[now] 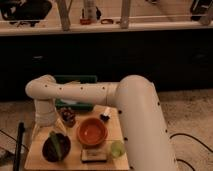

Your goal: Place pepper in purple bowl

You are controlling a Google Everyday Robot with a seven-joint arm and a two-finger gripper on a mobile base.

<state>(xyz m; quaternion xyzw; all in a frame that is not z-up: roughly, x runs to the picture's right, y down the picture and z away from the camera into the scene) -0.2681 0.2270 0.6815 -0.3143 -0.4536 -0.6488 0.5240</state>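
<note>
My gripper hangs just above the purple bowl; it is open, not gripping. The pepper shows inside this bowl; lifting while closed could drag it out onto the counter.

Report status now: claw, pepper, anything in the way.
Claw low above purple bowl. Pepper seen within the bowl's outline. Orange bowl beside it, not in the way.

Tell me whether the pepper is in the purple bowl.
In: the pepper lies green inside the purple bowl; the pincer hangs just above.
</note>
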